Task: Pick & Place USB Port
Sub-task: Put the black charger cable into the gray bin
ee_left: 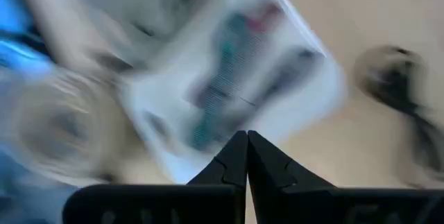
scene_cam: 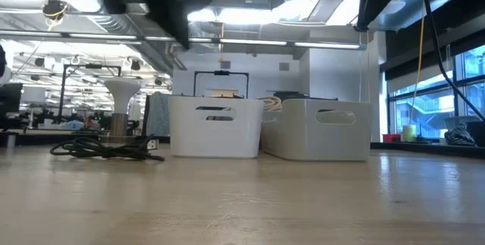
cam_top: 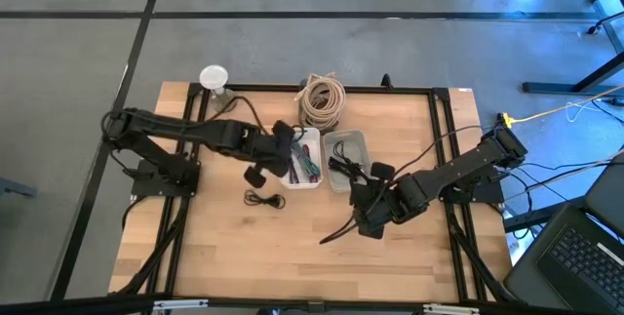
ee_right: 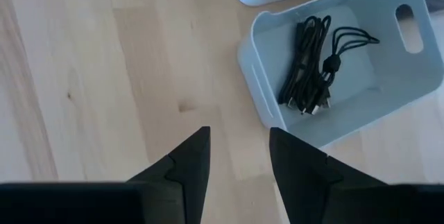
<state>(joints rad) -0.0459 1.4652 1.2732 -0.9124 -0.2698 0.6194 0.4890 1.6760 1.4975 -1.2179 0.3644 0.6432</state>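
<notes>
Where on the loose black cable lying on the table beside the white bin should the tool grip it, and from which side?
Grip the bunched loops of the black cable, coming straight down from above. It lies flat on the table, clear of the white bin, so only the top is open. Left tool hovers nearest, shut.

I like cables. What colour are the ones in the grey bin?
Black. The cables in the grey bin show best in the right wrist view.

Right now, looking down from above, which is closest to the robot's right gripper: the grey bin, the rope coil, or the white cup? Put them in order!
From the right gripper:
1. Grey bin, just beyond it, mid-table.
2. Rope coil, at the far edge.
3. White cup, far corner on the left arm's side.
</notes>
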